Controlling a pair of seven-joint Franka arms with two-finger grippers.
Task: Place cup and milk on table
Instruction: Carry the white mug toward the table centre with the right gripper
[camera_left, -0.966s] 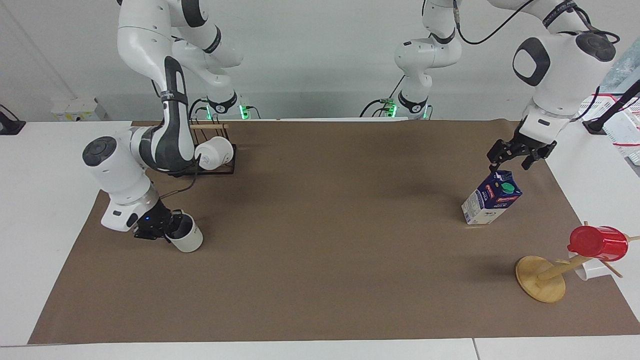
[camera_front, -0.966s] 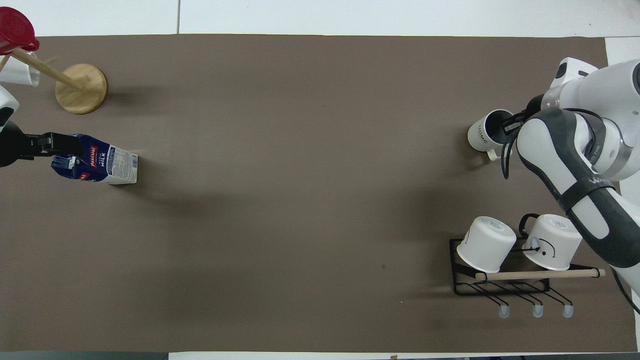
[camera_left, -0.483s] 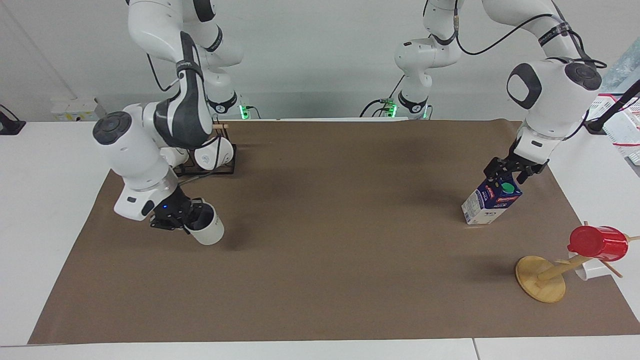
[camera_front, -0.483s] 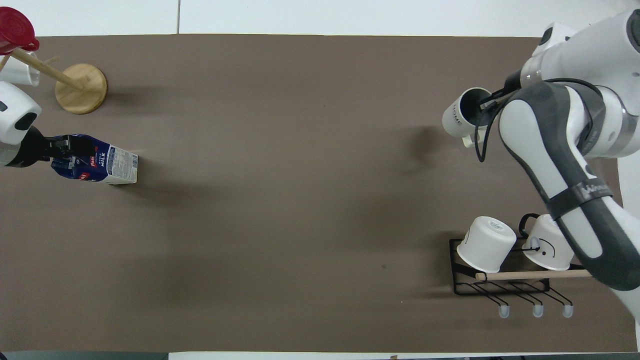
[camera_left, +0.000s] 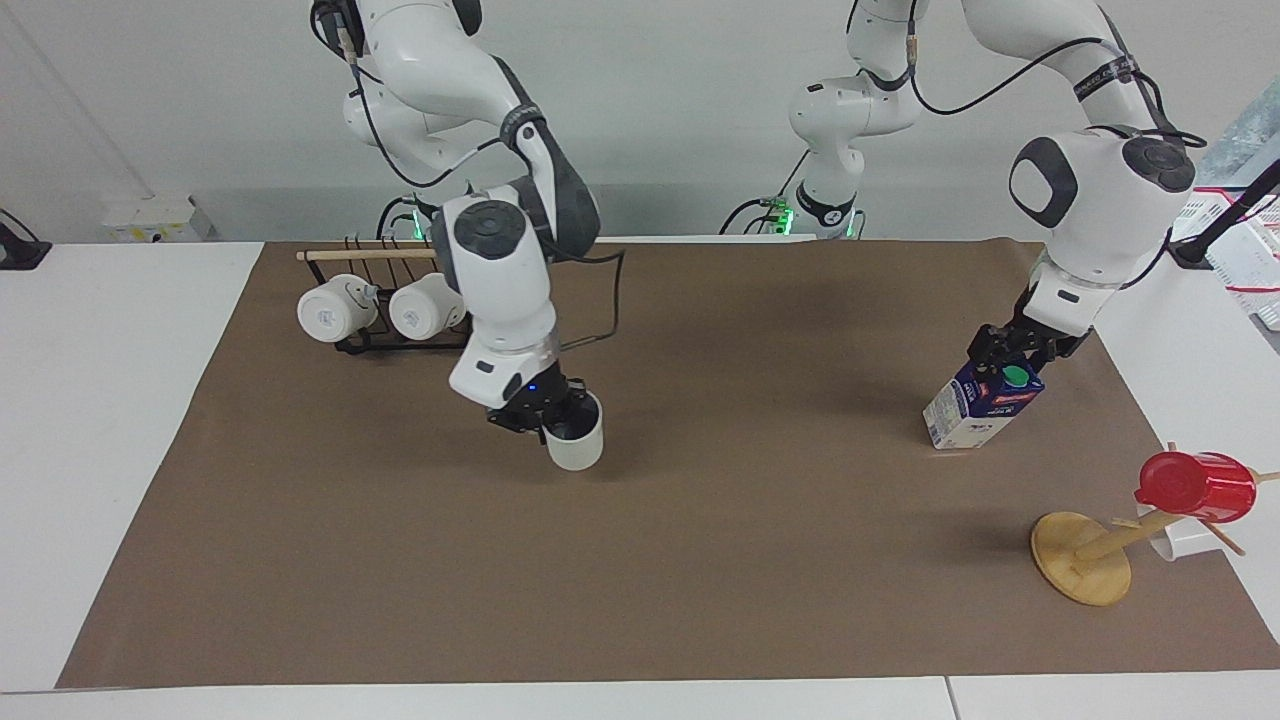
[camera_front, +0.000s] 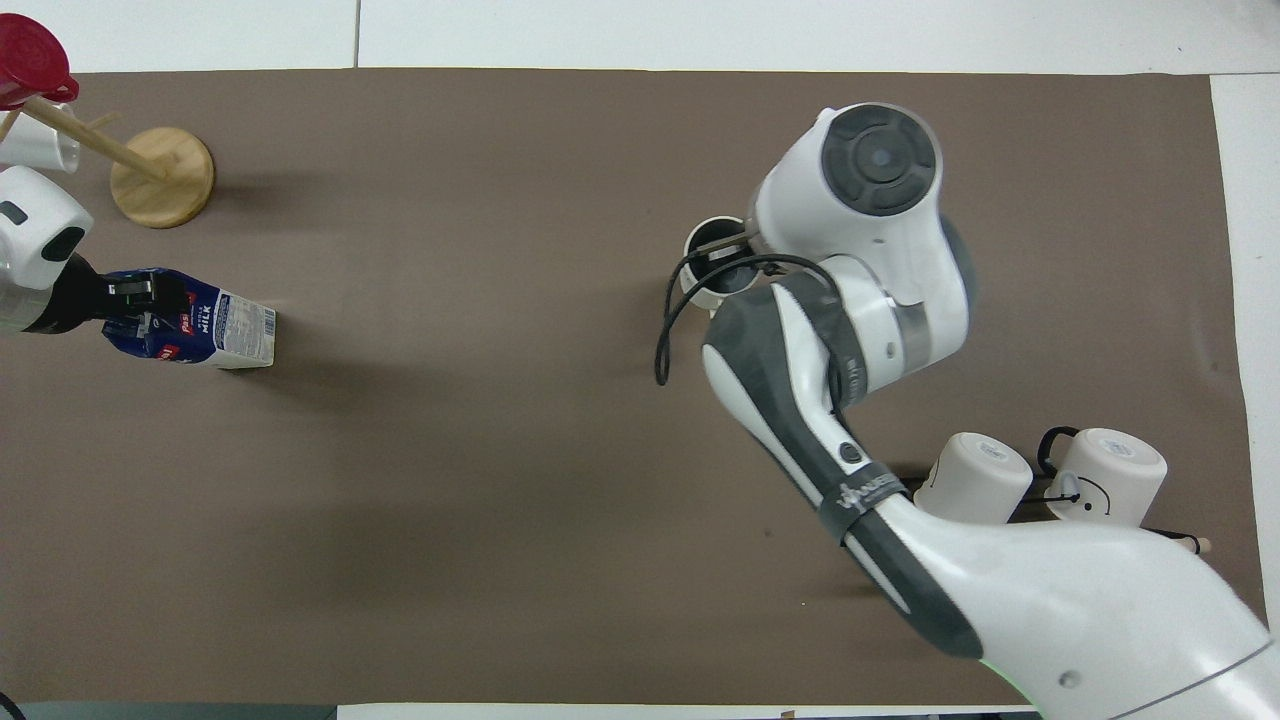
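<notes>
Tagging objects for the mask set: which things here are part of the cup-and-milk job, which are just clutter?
In the job:
- cup, held in the right gripper, over mid-table
- milk, upright, left gripper at its top
- table

Clutter:
- two white mugs on the black rack
- red cup on the wooden stand

My right gripper (camera_left: 548, 418) pinches the rim of the cup (camera_left: 577, 446), an off-white cylindrical mug with a dark grey-blue inside, mouth up and nearly upright, low over the middle of the table (camera_left: 700, 560), a white top under a wide brown paper sheet. My left gripper (camera_left: 1012, 350) closes on the gable of the milk (camera_left: 978, 408), a small dark blue and white carton with a green cap and red band, upright on the paper at my left arm's end.
</notes>
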